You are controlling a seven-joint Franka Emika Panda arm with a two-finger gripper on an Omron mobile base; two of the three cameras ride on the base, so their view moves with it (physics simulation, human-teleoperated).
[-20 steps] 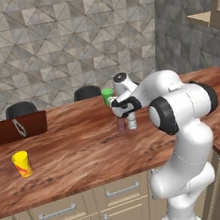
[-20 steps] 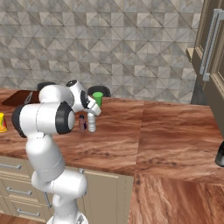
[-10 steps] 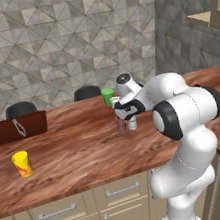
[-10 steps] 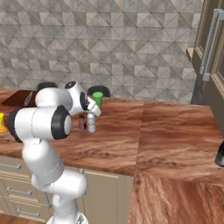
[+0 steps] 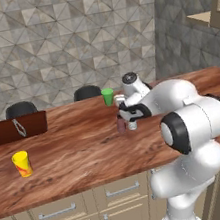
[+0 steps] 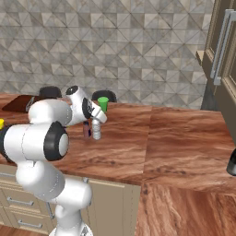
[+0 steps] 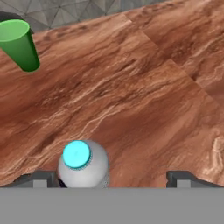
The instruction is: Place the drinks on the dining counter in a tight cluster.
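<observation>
On the dining counter [image 5: 79, 155] the short maroon-brown bottle [image 5: 120, 125] and the clear water bottle [image 5: 132, 124] stand upright side by side. My gripper [image 5: 127, 114] hovers just above them. In the hand view the gripper [image 7: 111, 178] is open wide, and the water bottle [image 7: 82, 164], its cap showing cyan, sits close to the left fingertip [image 7: 39, 178], with bare wood toward the right one. The right base view shows both bottles [image 6: 86, 129] [image 6: 96, 129] under the gripper [image 6: 95, 118]. The dark wine bottle [image 6: 232, 163] stands far off at the counter's right edge.
A green cup [image 5: 108, 96] stands just behind the bottles, also in the hand view [image 7: 19, 46]. A yellow cup [image 5: 21, 164] sits at the left. A dark brown board [image 5: 16, 128] lies at the back left, with two dark chair backs [image 5: 87, 91] behind the counter.
The hand has shifted a little over the water bottle, which stays standing beside the maroon bottle. The arm's elbow has swung closer to the cameras.
</observation>
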